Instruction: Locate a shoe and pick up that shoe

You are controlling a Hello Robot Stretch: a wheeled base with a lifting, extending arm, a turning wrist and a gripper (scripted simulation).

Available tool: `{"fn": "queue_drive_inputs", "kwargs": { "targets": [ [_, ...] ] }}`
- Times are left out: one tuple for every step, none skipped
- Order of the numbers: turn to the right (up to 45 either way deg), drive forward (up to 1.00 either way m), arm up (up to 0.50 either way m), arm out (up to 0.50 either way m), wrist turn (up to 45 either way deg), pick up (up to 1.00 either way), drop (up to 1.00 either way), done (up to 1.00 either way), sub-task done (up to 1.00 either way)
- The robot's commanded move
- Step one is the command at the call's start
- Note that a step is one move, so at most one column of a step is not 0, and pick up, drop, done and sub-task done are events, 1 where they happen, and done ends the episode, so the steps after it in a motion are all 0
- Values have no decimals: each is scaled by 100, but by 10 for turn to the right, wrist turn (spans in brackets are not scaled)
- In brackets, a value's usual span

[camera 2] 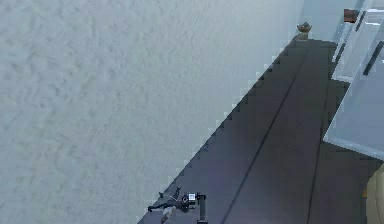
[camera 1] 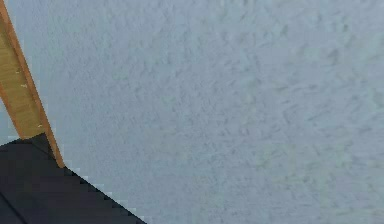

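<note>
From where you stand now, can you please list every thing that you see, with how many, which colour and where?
wall: one, pale grey, rough; across the forward view and the arm side view's left
floor: one, dark; runs along the foot of the wall
wooden strip: one, orange-brown; forward view's left edge
white panels: at least two, with dark handles; arm side view's right
small brown thing: one; far end of the floor, too small to name
arm: one, dark; arm side view's bottom edge
gripper: one, dark; left of the arm's end, low by the wall, holds nothing
</note>
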Motion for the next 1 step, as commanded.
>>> {"fn": "queue_drive_inputs", "kwargs": {
  "targets": [
    [0, 0, -30, 0, 0, 0, 0, 0, 0]
  ]
}}
